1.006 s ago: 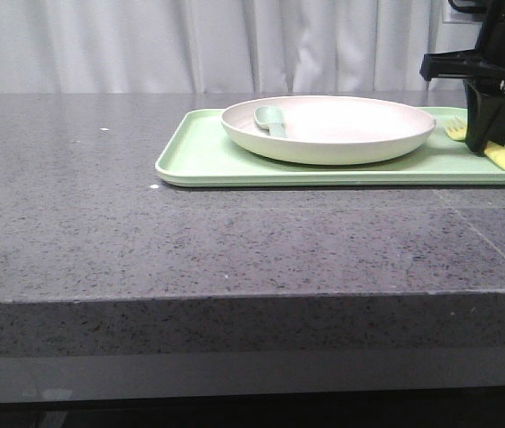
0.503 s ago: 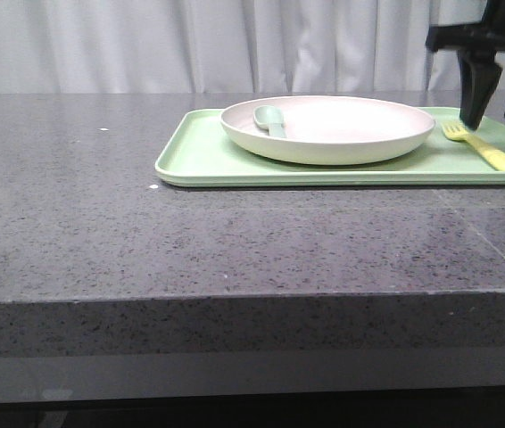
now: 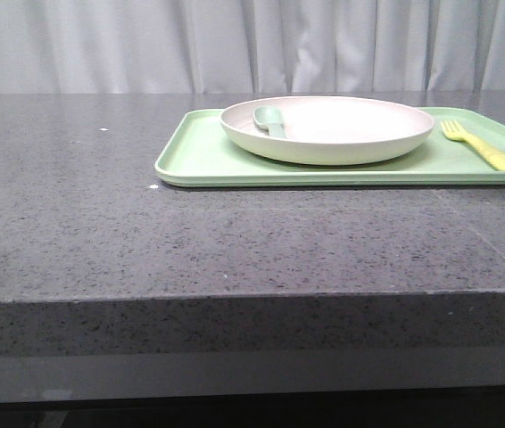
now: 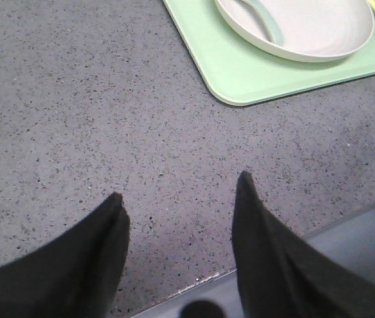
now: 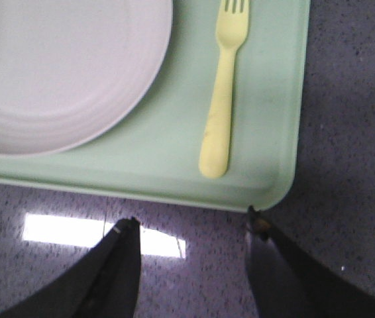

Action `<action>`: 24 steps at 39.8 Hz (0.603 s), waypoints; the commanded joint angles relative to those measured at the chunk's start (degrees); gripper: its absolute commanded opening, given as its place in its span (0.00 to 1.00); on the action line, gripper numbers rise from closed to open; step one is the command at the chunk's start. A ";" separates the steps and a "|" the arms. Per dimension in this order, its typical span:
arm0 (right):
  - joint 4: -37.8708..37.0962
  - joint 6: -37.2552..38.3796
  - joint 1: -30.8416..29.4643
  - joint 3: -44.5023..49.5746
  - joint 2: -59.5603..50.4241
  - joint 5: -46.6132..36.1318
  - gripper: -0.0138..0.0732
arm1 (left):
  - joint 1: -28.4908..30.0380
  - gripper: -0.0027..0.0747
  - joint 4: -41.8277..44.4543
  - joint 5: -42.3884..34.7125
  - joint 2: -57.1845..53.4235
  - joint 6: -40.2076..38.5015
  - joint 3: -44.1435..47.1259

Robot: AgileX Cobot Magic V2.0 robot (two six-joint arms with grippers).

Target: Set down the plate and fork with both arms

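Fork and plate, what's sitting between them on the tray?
Nothing. In the right wrist view only bare green tray separates the fork from the plate; the front view agrees.

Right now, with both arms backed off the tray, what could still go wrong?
The small yellow plastic fork lies loose on the rectangular light-green tray, near its right edge; a bump might slide it off. The pale green spoon leans in the round off-white plate and could tip out if the plate is moved.
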 commanded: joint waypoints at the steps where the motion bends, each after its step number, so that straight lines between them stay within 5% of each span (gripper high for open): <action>1: 0.00 -1.00 0.53 4.05 -8.22 -2.70 0.61 | -0.46 0.50 -2.12 -2.95 -0.03 0.05 -1.51; 24: 0.00 -1.00 0.53 28.45 -39.95 -5.60 0.61 | -0.46 0.50 -2.12 -2.95 -0.03 0.05 -1.51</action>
